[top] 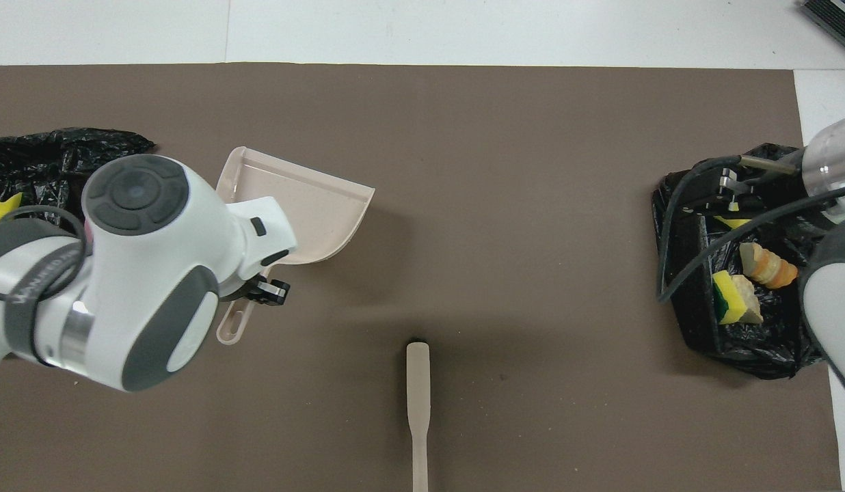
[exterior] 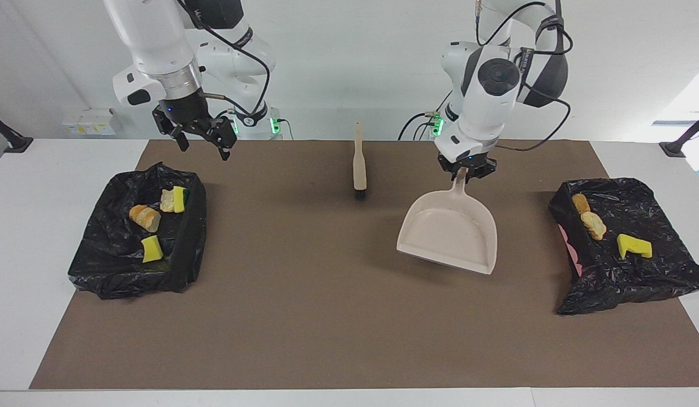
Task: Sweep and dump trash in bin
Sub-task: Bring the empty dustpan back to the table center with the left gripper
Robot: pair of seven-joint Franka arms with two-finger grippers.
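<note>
Two black-lined bins sat on the brown mat (exterior: 327, 316) that covered the desk (exterior: 21, 226), one at each end. The bin at the right arm's end (exterior: 132, 271) held four scraps: two yellow sponge chunks, one (exterior: 152, 249) farther from the robots and one (exterior: 180, 199) nearer them, a pale tan lump (exterior: 167, 200) touching the nearer sponge, and an orange-brown bread lump (exterior: 145, 217) between the two. The bin at the left arm's end (exterior: 638, 282) held three scraps: one yellow sponge chunk (exterior: 634, 246) and two tan bread lumps, one (exterior: 580, 203) nearer the robots and one (exterior: 595, 225) just beside it. That made seven pieces of trash in all, three yellow and four tan or brown, every one lying in a bin and none on the mat.

The left gripper (exterior: 466, 171) had its fingers closed on the handle of the single beige dustpan (exterior: 448, 232), which hung tilted above the mat between the middle of the desk and the bin at the left arm's end; a shadow lay under its pan. The pan looked empty.

The right gripper (exterior: 205, 138) hovered over the inner edge of the bin at its own end, its fingers spread apart and holding nothing.

One beige brush (exterior: 359, 167) lay on the mat near the robots, about midway between the arms, its black bristles pointing away from them.
</note>
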